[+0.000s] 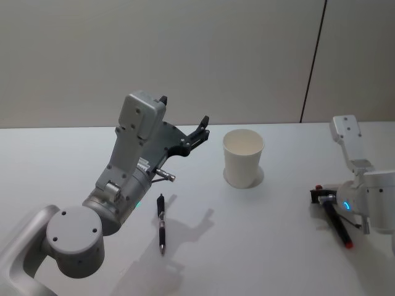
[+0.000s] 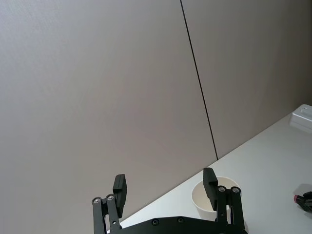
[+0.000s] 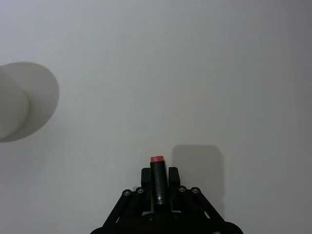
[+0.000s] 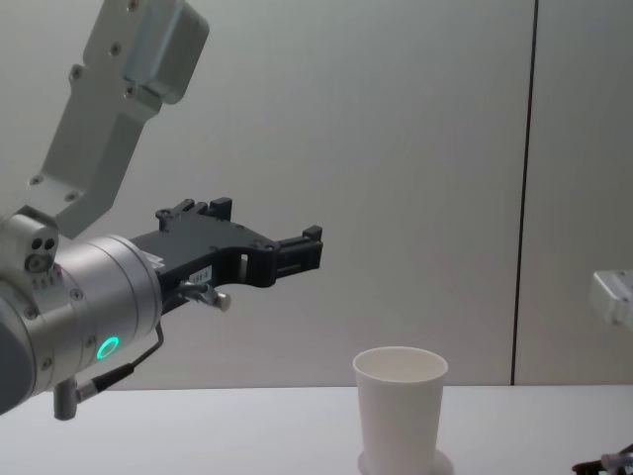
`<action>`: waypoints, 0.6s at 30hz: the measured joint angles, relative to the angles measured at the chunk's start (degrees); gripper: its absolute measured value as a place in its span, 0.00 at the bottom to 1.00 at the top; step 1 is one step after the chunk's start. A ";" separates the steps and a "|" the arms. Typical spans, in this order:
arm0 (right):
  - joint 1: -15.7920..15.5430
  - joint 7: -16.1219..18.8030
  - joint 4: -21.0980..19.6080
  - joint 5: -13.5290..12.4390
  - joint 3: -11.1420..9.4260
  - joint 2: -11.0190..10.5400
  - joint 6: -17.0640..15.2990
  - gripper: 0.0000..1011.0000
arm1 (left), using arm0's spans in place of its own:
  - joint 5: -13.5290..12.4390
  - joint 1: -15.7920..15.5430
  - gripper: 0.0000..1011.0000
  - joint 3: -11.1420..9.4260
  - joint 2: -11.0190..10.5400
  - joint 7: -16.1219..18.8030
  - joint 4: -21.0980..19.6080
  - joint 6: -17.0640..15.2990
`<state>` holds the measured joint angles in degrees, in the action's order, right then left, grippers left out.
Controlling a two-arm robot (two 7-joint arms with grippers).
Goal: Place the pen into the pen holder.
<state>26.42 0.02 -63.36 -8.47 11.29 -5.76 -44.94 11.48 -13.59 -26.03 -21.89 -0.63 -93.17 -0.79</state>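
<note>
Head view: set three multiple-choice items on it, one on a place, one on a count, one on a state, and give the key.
1. Where is the slim black pen?
A) in the white tapered paper cup
B) in the left gripper
C) lying on the white table

2. How many pens are there?
A) one
B) two
C) four

3. The left gripper is
A) open and empty, above the table
B) shut on the cup
C) shut, flat on the table

Key: 1 C, it lies flat to the left of the cup. 2 B, a red-tipped black pen sits in the shut right gripper too. 3 A, its fingers stand apart around nothing.
</note>
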 joint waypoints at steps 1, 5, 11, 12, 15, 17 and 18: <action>0.03 0.00 0.10 0.05 -0.01 0.02 0.04 0.24 | 0.00 0.00 0.99 0.00 0.00 0.00 0.00 0.00; 0.17 0.07 0.59 0.31 -0.07 0.10 0.30 0.16 | 0.00 0.00 0.99 0.00 0.00 0.00 0.00 0.00; 0.18 0.22 0.94 0.49 -0.18 0.16 0.64 0.16 | 0.00 0.00 0.99 0.00 0.00 0.00 0.00 0.00; 0.18 0.25 0.95 0.54 -0.19 0.16 0.69 0.16 | 0.00 0.00 0.99 0.00 0.00 0.00 0.00 0.00; 0.06 0.40 0.92 0.65 -0.29 0.15 1.04 0.16 | 0.00 0.00 0.99 0.00 0.00 0.00 0.00 0.00; -0.12 0.56 0.69 0.72 -0.35 0.11 1.43 0.16 | 0.00 0.00 0.99 0.00 0.00 0.00 0.00 0.00; -0.19 0.62 0.59 0.73 -0.37 0.10 1.56 0.16 | 0.00 0.00 0.99 0.00 0.00 0.00 0.00 0.00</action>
<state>26.23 0.63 -62.77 -7.74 10.92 -5.66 -43.38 11.48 -13.59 -26.03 -21.89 -0.63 -93.17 -0.79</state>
